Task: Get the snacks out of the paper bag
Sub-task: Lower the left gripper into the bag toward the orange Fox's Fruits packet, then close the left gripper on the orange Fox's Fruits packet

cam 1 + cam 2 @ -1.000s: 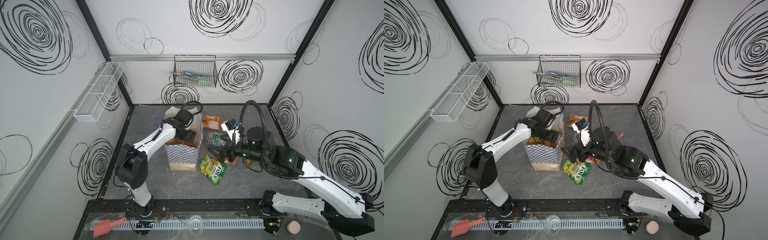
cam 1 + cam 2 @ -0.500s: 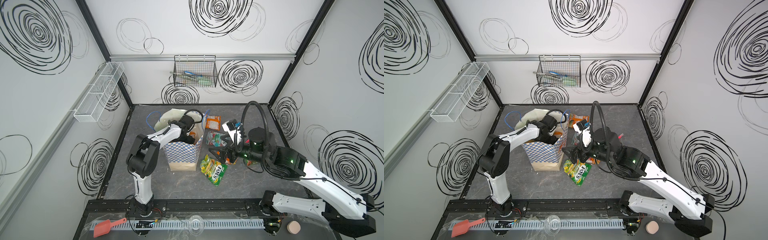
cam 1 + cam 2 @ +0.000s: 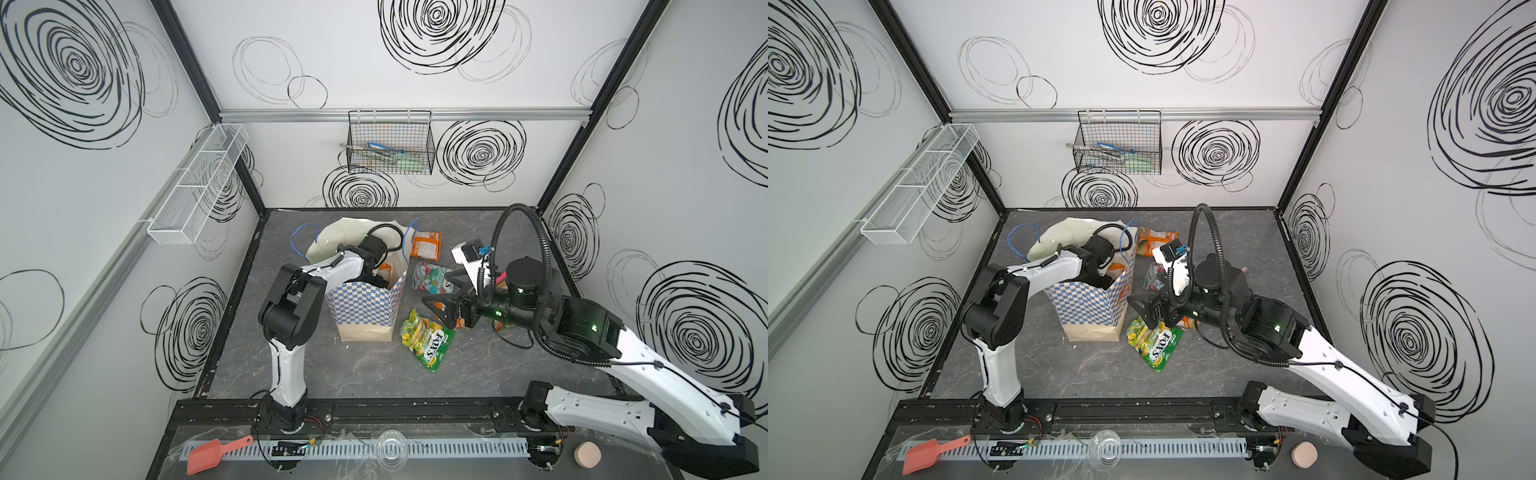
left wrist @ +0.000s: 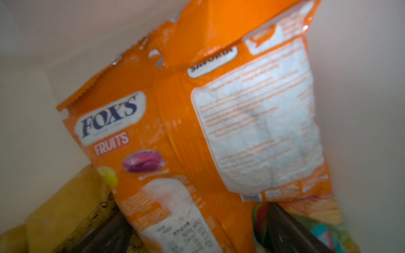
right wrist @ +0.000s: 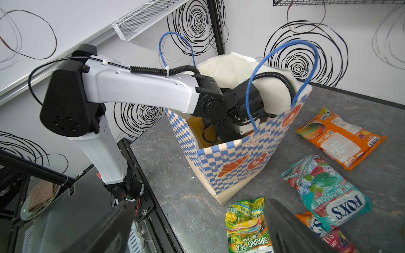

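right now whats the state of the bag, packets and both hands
paper bag: upright, mouth open, left arm inside
left hand: open, inside the bag
orange Fox's Fruits packet: in the bag, between the open fingers, ungripped
Spring Tea packet: out, flat on table
Mint Blossom packet: out, flat on table
second orange packet: out, back side up
right hand: open, empty, over the table

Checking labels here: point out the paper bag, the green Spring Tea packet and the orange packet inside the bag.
paper bag point(image 3: 360, 305): in a top view, checkered front wall.
green Spring Tea packet point(image 3: 428, 347): in a top view, middle of printed face.
orange packet point(image 4: 230, 135): left wrist view, white label panel.
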Action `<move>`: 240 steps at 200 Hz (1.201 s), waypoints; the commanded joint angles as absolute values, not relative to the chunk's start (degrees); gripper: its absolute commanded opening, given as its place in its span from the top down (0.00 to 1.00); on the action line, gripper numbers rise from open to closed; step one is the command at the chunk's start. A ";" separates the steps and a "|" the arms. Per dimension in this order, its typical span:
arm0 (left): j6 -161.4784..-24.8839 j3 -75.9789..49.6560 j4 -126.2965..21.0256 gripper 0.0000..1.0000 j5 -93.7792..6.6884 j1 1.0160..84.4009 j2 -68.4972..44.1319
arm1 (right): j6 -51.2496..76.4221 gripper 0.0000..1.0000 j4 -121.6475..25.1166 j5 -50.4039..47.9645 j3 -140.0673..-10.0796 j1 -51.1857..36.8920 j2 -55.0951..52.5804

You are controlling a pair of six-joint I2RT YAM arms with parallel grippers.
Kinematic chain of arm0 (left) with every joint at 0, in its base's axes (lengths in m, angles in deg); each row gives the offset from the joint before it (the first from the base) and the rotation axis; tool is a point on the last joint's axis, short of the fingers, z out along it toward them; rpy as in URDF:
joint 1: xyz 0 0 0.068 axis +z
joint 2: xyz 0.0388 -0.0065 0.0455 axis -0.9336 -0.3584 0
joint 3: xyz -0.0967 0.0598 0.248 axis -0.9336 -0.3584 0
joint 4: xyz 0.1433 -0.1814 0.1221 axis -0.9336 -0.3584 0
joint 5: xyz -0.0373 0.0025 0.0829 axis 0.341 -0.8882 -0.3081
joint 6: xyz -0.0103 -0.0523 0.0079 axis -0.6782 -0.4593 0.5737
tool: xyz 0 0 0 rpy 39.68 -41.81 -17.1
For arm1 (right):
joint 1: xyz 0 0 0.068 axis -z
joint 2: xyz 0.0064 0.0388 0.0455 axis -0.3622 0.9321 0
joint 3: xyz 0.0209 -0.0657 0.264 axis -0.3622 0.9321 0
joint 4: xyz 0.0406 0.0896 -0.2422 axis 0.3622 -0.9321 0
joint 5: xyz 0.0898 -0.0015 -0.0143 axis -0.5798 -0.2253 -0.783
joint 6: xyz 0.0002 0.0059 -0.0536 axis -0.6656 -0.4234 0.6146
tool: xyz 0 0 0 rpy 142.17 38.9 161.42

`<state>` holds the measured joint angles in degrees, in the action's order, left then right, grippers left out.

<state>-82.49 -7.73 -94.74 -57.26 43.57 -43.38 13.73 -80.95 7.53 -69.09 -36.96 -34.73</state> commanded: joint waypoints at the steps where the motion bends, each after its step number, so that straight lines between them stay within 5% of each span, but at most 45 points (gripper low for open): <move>1: -82.63 -9.24 -96.96 0.08 -57.47 43.83 -49.41 | 12.92 0.03 -80.58 6.75 -69.08 -37.30 -35.30; 22: -82.54 -9.15 -97.08 0.20 -56.89 44.00 -50.00 | 12.77 0.03 -80.71 6.59 -69.58 -37.30 -34.84; 84: -82.73 -9.48 -95.97 0.74 -55.50 44.08 -45.18 | 12.35 0.03 -80.67 6.29 -70.13 -37.30 -33.36; 133: -82.89 -10.09 -94.61 1.00 -54.34 43.97 -40.62 | 11.42 0.03 -80.57 6.01 -70.58 -37.38 -31.49; 240: -84.20 -8.78 -91.66 1.00 -50.32 46.69 -27.58 | 10.51 0.03 -79.66 6.30 -70.80 -37.79 -29.12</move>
<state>-83.27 -10.68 -92.76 -51.77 45.71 -33.24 11.00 -80.88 6.07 -69.41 -37.35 -29.20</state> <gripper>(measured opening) 0.193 0.975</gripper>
